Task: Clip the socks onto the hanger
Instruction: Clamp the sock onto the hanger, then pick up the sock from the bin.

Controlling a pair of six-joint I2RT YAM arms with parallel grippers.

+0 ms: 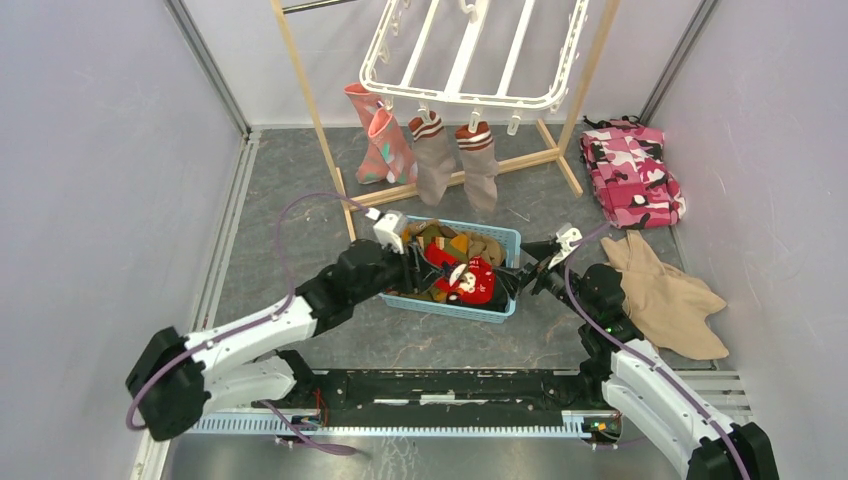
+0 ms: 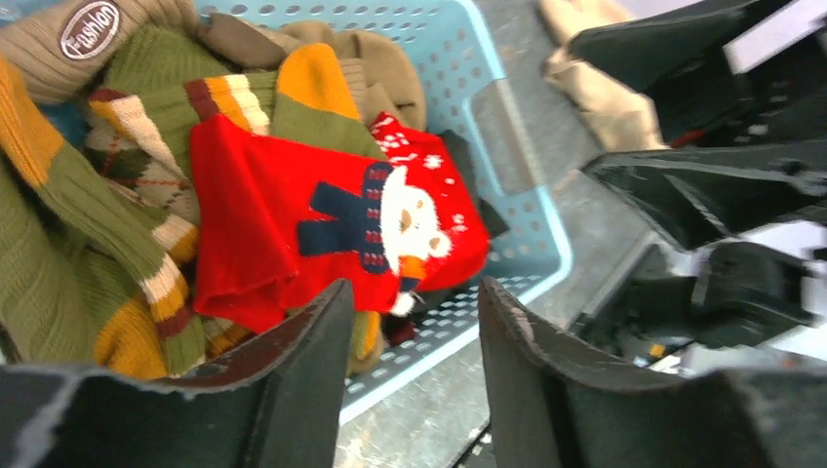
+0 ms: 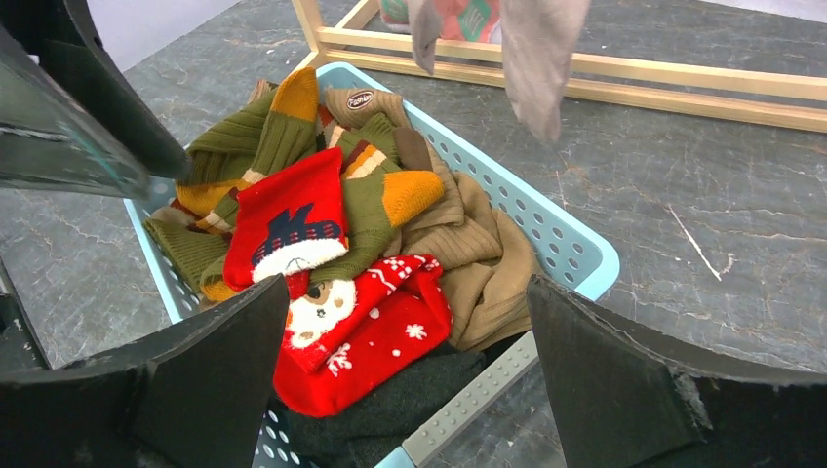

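Left gripper [image 2: 414,302], jaws apart and empty, and right gripper [image 3: 408,292], spread wide, flank the blue basket [image 1: 500,230], where red socks [image 1: 475,285] lie on top. Beyond, 4 socks [image 1: 434,160] hang clipped to the hanger [image 1: 464,60] inside a wooden stand [image 1: 306,100].

Pale lilac walls [image 1: 90,150] with grey metal corner posts [image 1: 207,62] enclose a dark grey, stone-patterned worktop [image 1: 280,190]. A light wooden stand [image 1: 312,115] rises at the back. Light is soft and even. A toothed rail [image 1: 420,426] lines the near edge.
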